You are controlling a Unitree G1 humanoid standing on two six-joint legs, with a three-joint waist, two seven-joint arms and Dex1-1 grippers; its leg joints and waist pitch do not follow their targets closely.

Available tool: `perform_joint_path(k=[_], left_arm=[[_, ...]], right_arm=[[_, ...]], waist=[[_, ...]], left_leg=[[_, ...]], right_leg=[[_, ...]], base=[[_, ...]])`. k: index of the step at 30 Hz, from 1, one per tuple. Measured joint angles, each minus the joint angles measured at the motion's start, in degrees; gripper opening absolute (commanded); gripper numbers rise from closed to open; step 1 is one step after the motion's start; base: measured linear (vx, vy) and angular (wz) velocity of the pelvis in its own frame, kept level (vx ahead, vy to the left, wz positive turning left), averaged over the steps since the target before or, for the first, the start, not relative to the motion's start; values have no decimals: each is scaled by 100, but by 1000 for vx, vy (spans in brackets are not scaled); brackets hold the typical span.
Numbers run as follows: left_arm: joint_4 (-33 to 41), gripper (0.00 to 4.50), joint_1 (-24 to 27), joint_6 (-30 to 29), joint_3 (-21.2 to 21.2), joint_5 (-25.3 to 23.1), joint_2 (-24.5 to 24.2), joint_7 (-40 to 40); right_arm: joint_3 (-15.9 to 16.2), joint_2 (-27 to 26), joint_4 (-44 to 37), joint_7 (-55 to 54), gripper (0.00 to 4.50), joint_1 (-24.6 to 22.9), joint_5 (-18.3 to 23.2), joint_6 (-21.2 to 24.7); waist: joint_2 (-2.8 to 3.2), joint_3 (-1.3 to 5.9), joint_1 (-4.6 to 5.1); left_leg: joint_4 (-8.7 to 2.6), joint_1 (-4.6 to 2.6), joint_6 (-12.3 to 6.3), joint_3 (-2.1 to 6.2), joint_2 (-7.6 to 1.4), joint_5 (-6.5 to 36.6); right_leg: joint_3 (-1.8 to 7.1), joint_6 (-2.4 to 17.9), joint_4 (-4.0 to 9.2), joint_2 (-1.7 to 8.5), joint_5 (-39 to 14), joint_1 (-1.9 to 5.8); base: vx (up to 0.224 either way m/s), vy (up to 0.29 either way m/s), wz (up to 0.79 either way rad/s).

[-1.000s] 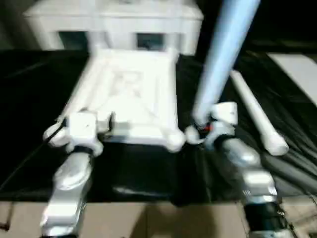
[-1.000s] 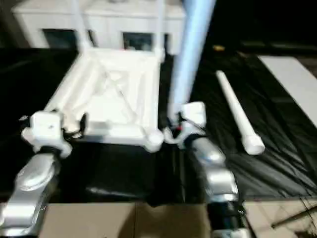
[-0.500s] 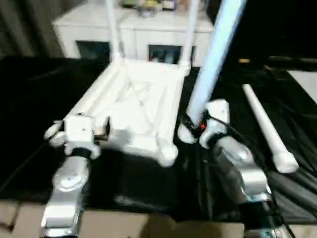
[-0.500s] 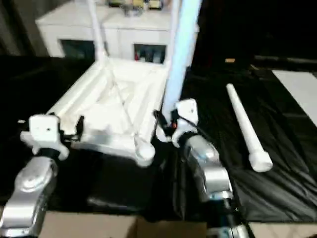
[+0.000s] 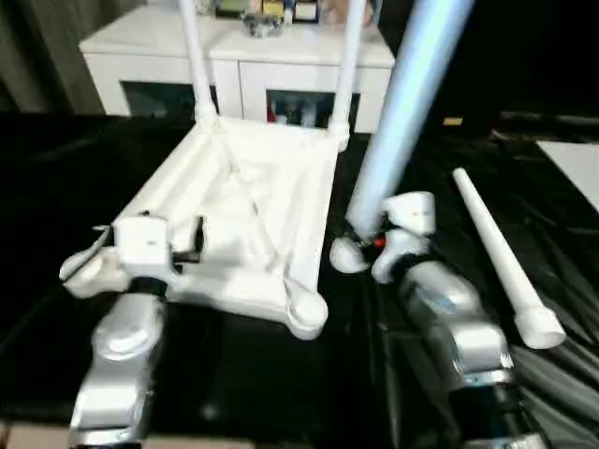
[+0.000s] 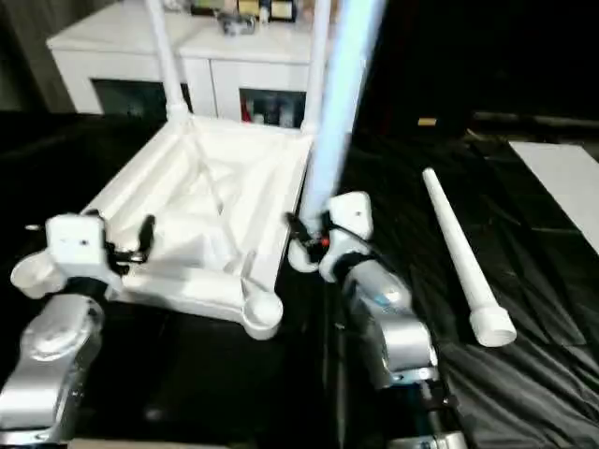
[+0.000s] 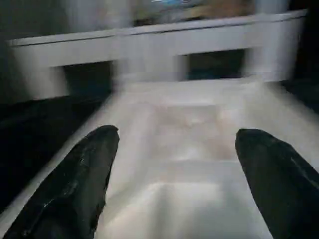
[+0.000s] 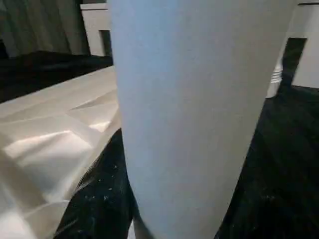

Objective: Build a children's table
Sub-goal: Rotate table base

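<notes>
Leg-fitting is the step in hand. Our right gripper (image 6: 314, 245) clasps a third leg (image 5: 402, 112) upright, just beside the upturned tabletop (image 5: 253, 220) with two legs standing in its far corners. Next we must seat it in the near socket (image 6: 262, 313). Our left gripper (image 7: 174, 174) hangs spread, seemingly over the tabletop's near edge.

A white cabinet (image 5: 239, 70) with dark glass doors stands at the far side, small coloured items (image 5: 267, 9) blurred along its top. Black sheeting (image 6: 552, 374), wrinkled and glossy, covers the ground in front of it. A pale flat panel (image 6: 562, 178) lies at the right edge, and a small yellow scrap (image 6: 427, 122) sits on the sheeting farther back.
</notes>
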State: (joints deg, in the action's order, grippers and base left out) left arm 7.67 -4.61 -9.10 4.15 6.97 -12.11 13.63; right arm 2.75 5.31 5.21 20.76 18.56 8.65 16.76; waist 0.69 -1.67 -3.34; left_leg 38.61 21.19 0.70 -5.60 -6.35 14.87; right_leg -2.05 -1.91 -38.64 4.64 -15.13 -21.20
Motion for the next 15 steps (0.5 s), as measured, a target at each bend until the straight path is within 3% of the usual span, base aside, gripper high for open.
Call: perform_joint_path(k=[1, 3, 5, 7, 9, 12, 15], left_arm=[[0, 421, -5, 123, -259, 368, -287, 813], [-47, 435, -43, 191, -482, 646, -483, 1617], [-316, 435, -269, 158, -706, 666, -961, 2311], [-787, 435, -692, 140, -822, 627, -1438, 3144], [-1062, 435, -923, 175, -882, 570, -1592, 3604], [-1700, 435, -1352, 378, -1160, 437, -1745, 4211], [-2515, 435, -1927, 684, -1499, 221, -1906, 4777]], right_arm=[[-62, 154, 0, 138, 186, 1, 31, 10], [-138, 242, 0, 299, 186, 1, 65, 25], [-149, 310, 0, 498, 186, 20, 131, 42], [-50, 419, -2, 857, 186, 82, 307, 63], [-30, 529, -9, 1065, 186, 98, 417, 76], [-1, 777, -67, 1504, 186, 120, 586, 150], [32, 1108, -124, 2026, 186, 145, 691, 185]], waist=[[-13, 14, -54], [-7, 11, -114], [20, -5, -132], [99, -57, -145], [171, -97, -161], [238, -153, -178], [244, -148, -178]], left_leg=[[-1, 90, 72, 0, 8, -45], [-30, 154, 151, -1, -12, -98], [-43, 159, 171, -2, -61, -109], [-57, 116, 219, -70, -131, -124], [-77, 28, 221, -139, -159, -124], [-217, -114, 222, -240, -165, -123], [-325, -103, 236, -272, -170, -165]], right_leg=[[37, -9, -58, -12, 5, -94], [34, 12, -55, -34, 50, -178], [-8, 65, -32, -52, 68, -175], [-21, 143, -13, -67, 97, -131], [-22, 162, -8, -42, 110, -62], [2, 121, 83, -10, 85, 42], [-6, 166, 179, -10, 155, 41]], base=[[0, 0, 0], [0, 0, 0], [-36, -22, 2], [-88, -39, 4], [-108, -15, 4], [-87, -4, 6], [-20, -2, 1]])
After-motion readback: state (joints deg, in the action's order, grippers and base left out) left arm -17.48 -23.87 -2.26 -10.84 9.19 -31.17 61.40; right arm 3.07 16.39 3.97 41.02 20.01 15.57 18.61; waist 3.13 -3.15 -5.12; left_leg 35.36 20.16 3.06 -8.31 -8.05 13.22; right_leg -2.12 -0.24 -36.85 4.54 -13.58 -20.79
